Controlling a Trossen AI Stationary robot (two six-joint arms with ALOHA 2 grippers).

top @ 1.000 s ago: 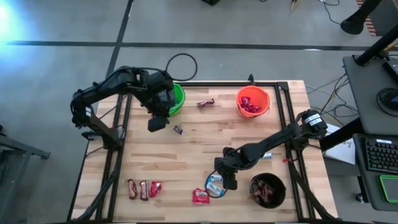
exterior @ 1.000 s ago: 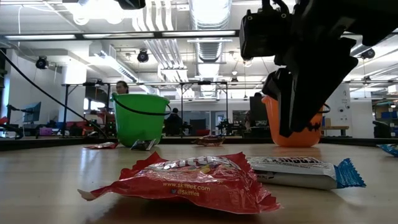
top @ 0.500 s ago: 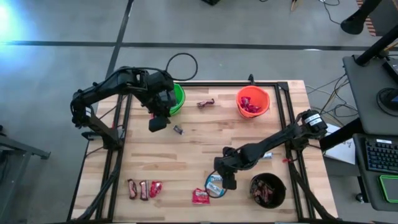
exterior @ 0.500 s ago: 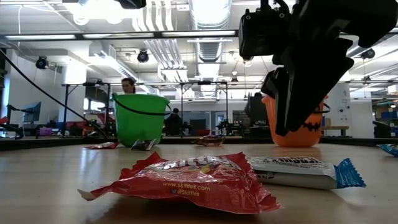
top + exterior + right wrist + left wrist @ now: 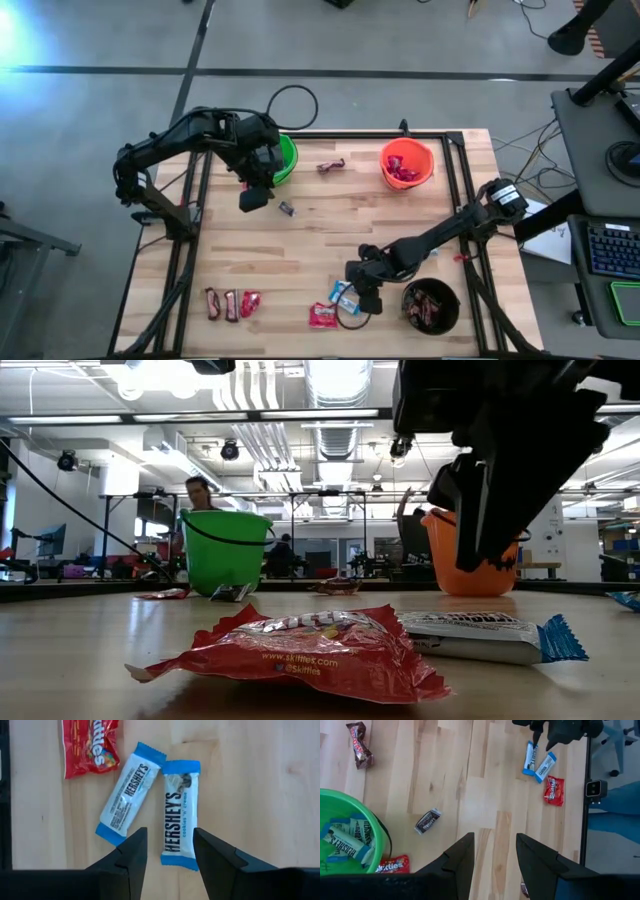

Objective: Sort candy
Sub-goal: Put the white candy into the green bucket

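Note:
Two light-blue-and-white bars (image 5: 176, 815) (image 5: 127, 795) lie flat side by side near the table's near edge, a red packet (image 5: 89, 747) beside them. My right gripper (image 5: 169, 845) hovers open above them, its fingers on either side of one bar's end, clear of it in the low view (image 5: 480, 510). My left gripper (image 5: 253, 197) hangs open high beside the green bucket (image 5: 287, 158), which holds several blue-and-white bars (image 5: 345, 842). A small dark sweet (image 5: 427, 821) and a red packet (image 5: 392, 866) lie by that bucket.
An orange bucket (image 5: 407, 163) with red packets stands at the far right, a black bucket (image 5: 430, 305) with dark bars at the near right, close to my right gripper. A dark bar (image 5: 331, 166) lies between the far buckets. Three sweets (image 5: 231, 305) lie near left.
My right gripper has edged toward the table's near edge, over the two blue-and-white bars. The candy has not moved.

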